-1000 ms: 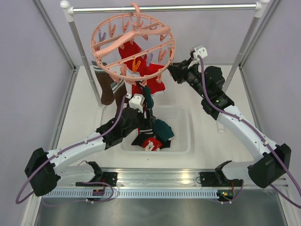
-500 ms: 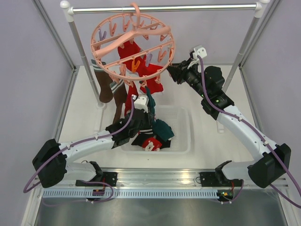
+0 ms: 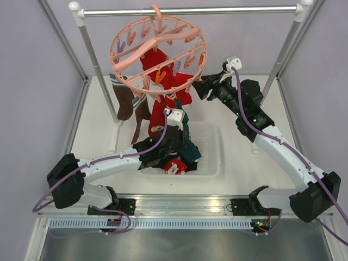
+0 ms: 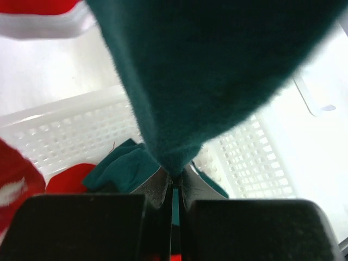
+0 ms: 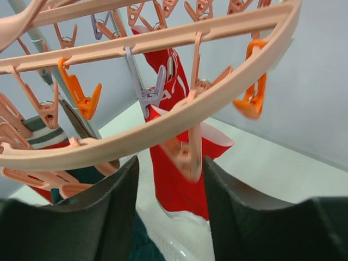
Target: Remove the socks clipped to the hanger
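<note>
The salmon-pink hanger (image 3: 157, 51) hangs from the rail, tilted. Red socks (image 3: 163, 73) and a brown sock (image 3: 124, 106) are clipped to it. A dark teal sock (image 4: 217, 65) hangs over the basket. My left gripper (image 4: 173, 176) is shut on this sock's lower tip, and in the top view it (image 3: 179, 130) sits just under the ring. My right gripper (image 5: 171, 179) is open at the ring's right edge (image 3: 198, 87). One pink clip (image 5: 190, 157) hangs between its fingers, in front of a red sock (image 5: 179, 185).
A white mesh basket (image 3: 209, 163) below the hanger holds a teal sock (image 3: 189, 149) and a red sock (image 3: 175, 166). The grey rail (image 3: 217, 8) rests on two posts (image 3: 95, 65). Frame walls close in both sides.
My left gripper has moved to the right and shut on the teal sock's tip. My right gripper has opened wider. The hanger has swung a little to the right.
</note>
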Controlling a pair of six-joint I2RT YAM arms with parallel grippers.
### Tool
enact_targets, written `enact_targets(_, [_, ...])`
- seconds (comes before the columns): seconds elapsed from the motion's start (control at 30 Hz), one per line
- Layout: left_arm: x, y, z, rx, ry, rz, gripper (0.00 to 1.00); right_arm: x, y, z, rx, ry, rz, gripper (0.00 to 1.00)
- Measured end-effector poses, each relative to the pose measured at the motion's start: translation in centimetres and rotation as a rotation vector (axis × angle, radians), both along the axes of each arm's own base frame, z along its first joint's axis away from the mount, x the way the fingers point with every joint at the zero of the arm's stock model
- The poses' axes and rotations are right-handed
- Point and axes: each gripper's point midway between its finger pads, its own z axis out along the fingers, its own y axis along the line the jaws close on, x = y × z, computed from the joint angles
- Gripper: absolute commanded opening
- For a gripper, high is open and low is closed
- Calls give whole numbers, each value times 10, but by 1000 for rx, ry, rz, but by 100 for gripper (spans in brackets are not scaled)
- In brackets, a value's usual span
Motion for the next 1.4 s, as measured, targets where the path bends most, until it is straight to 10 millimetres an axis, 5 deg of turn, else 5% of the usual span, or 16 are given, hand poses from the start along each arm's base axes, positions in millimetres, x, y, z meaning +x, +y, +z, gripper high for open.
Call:
enact_targets(0.17, [5,-13,1,5,4,-7,2,-17,-8,-7,12,16,9,64])
enact_targets(0.6, [11,-25,-5,44,30,-9,2,-69,-32,-20,39,-12,30,63])
enact_targets(0.83, [12,-27,-10,56,46,-4,2,-94,-2,-16,10,-64,143,62])
enact_targets(1.03, [11,-26,-11,58,55,-1,2,-92,36,-23,-67,-73,192,61])
enact_targets(1.4, [10,-25,-14,61,65,3,2,-64,50,-23,-120,-85,126,63])
